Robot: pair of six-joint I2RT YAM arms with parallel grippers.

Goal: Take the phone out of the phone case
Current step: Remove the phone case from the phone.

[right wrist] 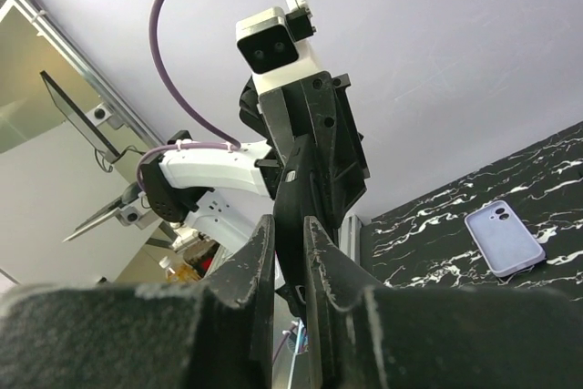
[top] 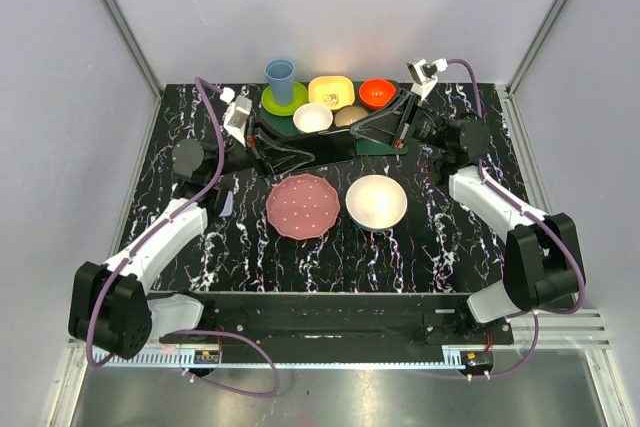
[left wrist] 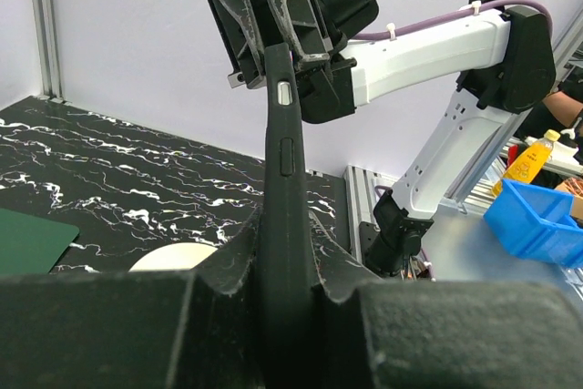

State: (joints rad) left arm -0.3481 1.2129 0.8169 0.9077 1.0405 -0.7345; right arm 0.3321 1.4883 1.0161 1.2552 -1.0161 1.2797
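Over the far half of the bench, top view, phone [top: 325, 150]: black slab held off the bench [top: 400, 247], spanning the gap between the two arms.
Top view, left gripper [top: 272, 147]: at the phone's left end.
Top view, right gripper [top: 385, 130]: at the phone's right end.
Top view, phone case [top: 226, 203]: black, still on the phone between the two grippers.
Top view, dishes: pink plate [top: 303, 205] and white bowl [top: 376, 201] side by side in front of the phone; blue cup [top: 280, 77] on a green plate [top: 285, 99] behind it.
Left wrist view, phone [left wrist: 284, 189]: seen edge-on and upright, side buttons showing.
Left wrist view, left gripper [left wrist: 287, 271]: fingers [left wrist: 228, 261] pinching the near end of the phone.
Left wrist view, right gripper [left wrist: 282, 43]: clamped on the far end.
Right wrist view, right gripper [right wrist: 290, 252]: fingers [right wrist: 255, 261] pressed on the phone's [right wrist: 290, 193] thin edge.
Right wrist view, left gripper [right wrist: 310, 134]: gripping the opposite end.
Right wrist view, phone case [right wrist: 504, 237]: black, still around the phone.
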